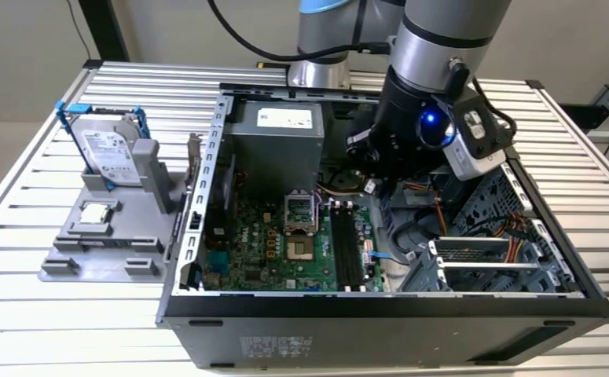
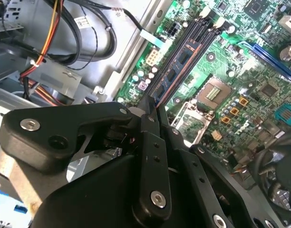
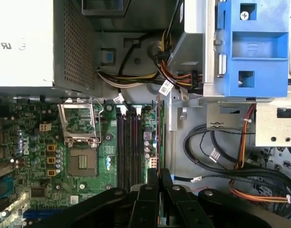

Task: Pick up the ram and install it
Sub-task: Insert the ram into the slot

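I hold the ram, a thin blue-green stick with dark chips, by the middle between my fingertips. My gripper is shut on it. In the first wrist view the ram shows edge-on, running out from the gripper alongside the black memory slots of the green motherboard. In the exterior view the gripper hangs inside the open computer case, above the back end of the slots. Whether the stick touches a slot I cannot tell.
The open processor socket lies beside the slots. A silver power supply fills the case's back corner. Cable bundles and a blue drive bay sit on the other side. A grey stand outside the case carries a hard drive.
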Controlling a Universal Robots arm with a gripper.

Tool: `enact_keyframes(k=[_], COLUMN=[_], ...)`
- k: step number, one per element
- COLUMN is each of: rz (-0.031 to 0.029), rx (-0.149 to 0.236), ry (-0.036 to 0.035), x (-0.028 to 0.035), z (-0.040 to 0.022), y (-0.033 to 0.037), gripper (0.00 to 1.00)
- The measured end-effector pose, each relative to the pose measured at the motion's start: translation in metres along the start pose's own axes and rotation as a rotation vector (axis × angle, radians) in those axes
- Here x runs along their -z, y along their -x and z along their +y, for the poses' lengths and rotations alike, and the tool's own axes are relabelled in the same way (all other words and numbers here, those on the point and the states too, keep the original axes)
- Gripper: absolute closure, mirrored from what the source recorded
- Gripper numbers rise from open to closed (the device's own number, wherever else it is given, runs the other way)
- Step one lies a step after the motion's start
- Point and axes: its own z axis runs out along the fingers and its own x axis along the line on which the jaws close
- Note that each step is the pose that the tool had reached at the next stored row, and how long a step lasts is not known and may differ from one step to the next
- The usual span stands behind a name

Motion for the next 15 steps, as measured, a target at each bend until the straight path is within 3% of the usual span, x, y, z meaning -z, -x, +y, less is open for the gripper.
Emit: enact_keyframes(k=[15], rz=[0.0058], rx=[-0.001], ry=[-0.0007], x=[-0.025], z=[-0.0006], y=[-0.003], gripper=[1.0])
